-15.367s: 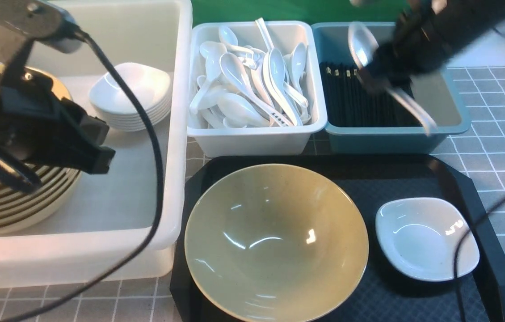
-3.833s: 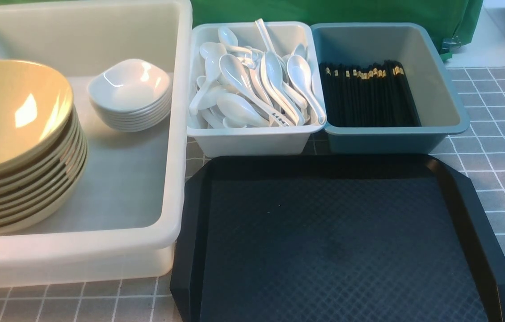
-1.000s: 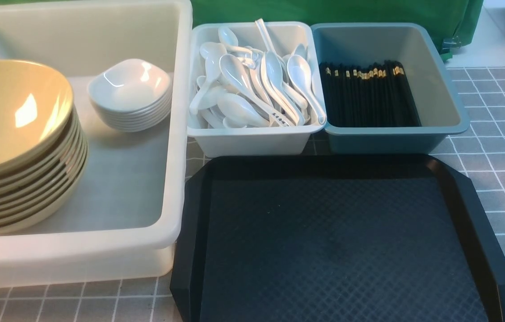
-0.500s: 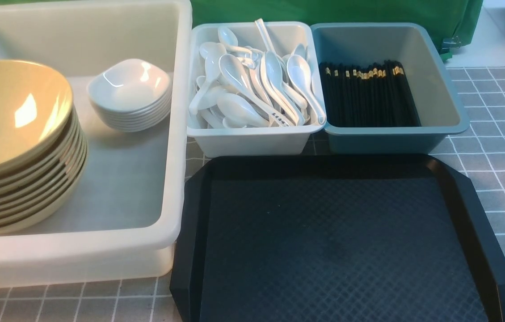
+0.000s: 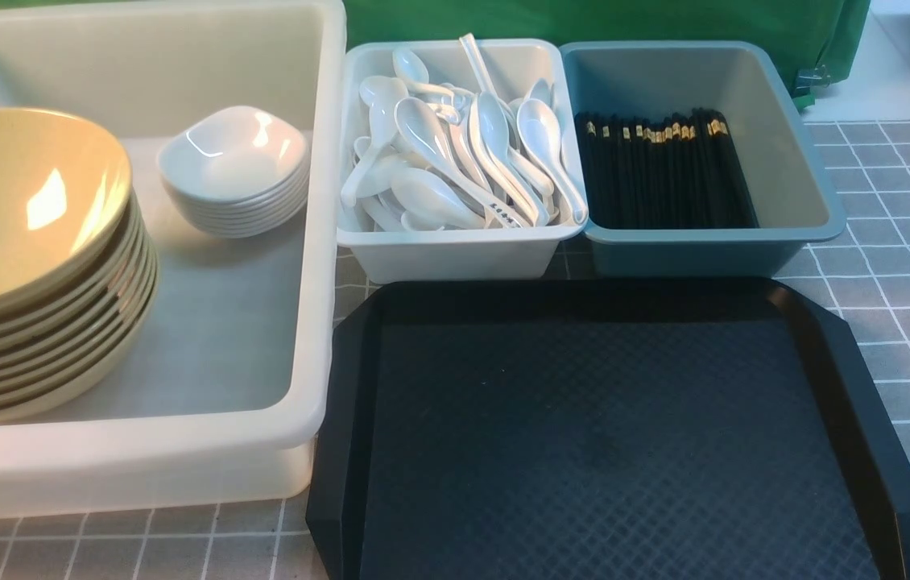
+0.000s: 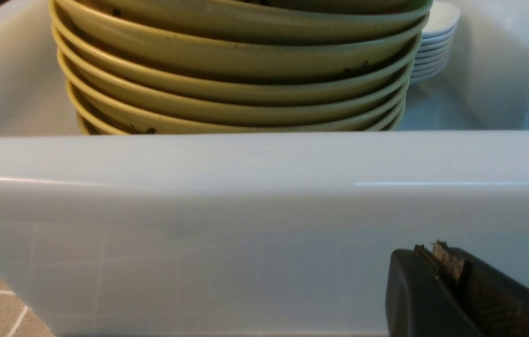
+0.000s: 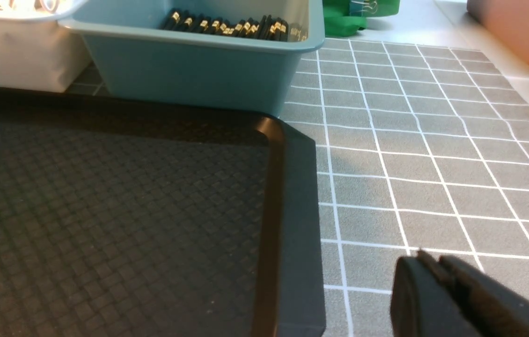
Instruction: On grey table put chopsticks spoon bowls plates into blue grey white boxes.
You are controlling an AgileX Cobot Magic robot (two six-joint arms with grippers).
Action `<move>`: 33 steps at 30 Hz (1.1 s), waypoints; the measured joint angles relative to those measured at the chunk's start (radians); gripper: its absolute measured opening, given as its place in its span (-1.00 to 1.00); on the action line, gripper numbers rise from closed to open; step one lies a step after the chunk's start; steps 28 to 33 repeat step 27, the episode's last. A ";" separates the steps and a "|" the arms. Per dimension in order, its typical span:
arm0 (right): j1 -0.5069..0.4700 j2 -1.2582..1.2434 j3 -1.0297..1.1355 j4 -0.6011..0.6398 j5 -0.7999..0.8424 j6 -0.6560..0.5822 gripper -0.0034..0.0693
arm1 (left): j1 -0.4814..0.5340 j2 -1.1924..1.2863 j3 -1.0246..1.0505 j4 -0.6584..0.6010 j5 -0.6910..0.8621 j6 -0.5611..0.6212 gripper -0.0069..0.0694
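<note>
Nothing was left on the black tray (image 5: pixel 616 435) at this point — a few seconds earlier it was already bare, and well before that it had held a yellow bowl and a small white dish. So everything looked sorted:

- the bowls (image 5: pixel 20 242) were stacked in the big white box (image 5: pixel 318 242), with the plates (image 5: pixel 233 173) piled just beside them
- the spoons (image 5: pixel 463 161) were heaped in the pale grey box (image 5: pixel 455 254)
- the chopsticks (image 5: pixel 664 173) lay in a row in the blue box (image 5: pixel 705 250)

The only change over the last second was basically nil.

The left gripper (image 6: pixel 437 267) was clenched on nothing, parked low outside the white box's near wall. The right gripper (image 7: pixel 433 271) hovered over the grey table (image 7: pixel 433 154) beside the tray, its jaws pressed together and empty.

I'd say the job was done, with both arms back at rest.
</note>
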 joint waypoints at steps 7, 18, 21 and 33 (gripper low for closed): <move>0.000 0.000 0.000 0.000 0.000 0.000 -0.68 | 0.000 0.000 0.000 0.000 0.000 0.000 -0.85; 0.000 0.000 0.000 0.000 0.000 0.000 -0.64 | 0.000 0.000 0.000 0.000 0.000 0.000 -0.85; 0.000 0.000 0.000 0.000 0.000 0.000 -0.64 | 0.000 0.000 0.000 0.000 0.000 0.000 -0.85; 0.000 0.000 0.000 0.000 0.000 0.000 -0.64 | 0.000 0.000 0.000 0.000 0.000 0.000 -0.85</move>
